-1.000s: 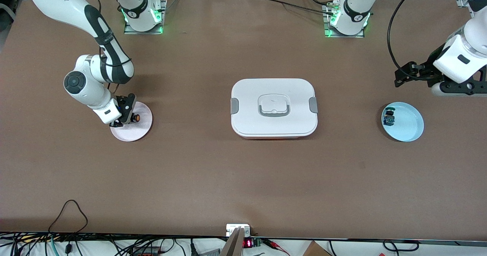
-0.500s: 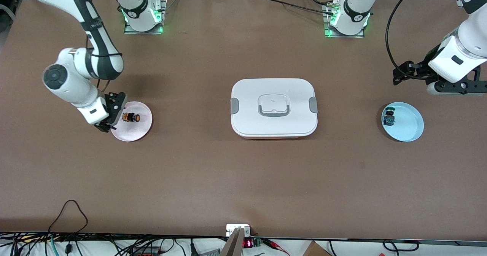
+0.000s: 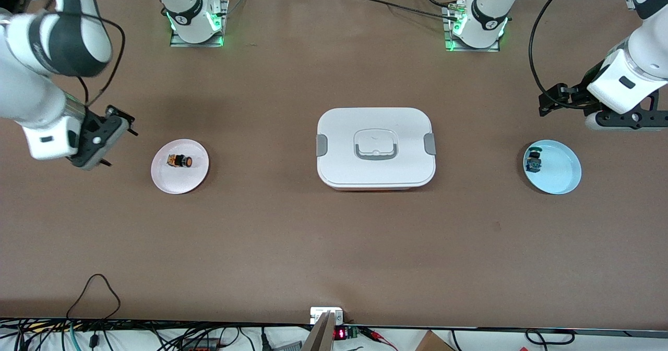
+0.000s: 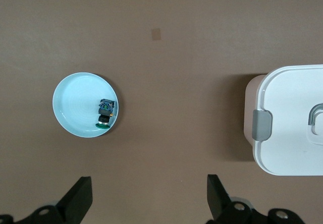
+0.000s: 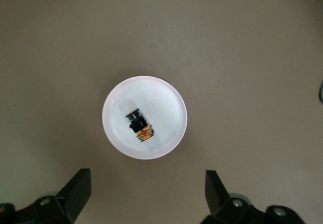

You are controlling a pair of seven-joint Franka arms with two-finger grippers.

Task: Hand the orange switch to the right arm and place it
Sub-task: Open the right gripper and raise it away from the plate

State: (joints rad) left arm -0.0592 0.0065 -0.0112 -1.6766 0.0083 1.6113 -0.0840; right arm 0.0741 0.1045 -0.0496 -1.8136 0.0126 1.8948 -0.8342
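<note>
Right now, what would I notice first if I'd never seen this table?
The big white box in the middle of the table. Toward the right arm's end, an orange switch lies on a pink plate; toward the left arm's end, a blue-green switch sits in a blue plate.

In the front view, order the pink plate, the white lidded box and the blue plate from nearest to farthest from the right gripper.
From the right gripper, open at the right arm's end of the table:
1. Pink plate, beside it, holding the orange switch.
2. White lidded box, mid-table.
3. Blue plate, at the left arm's end.
</note>
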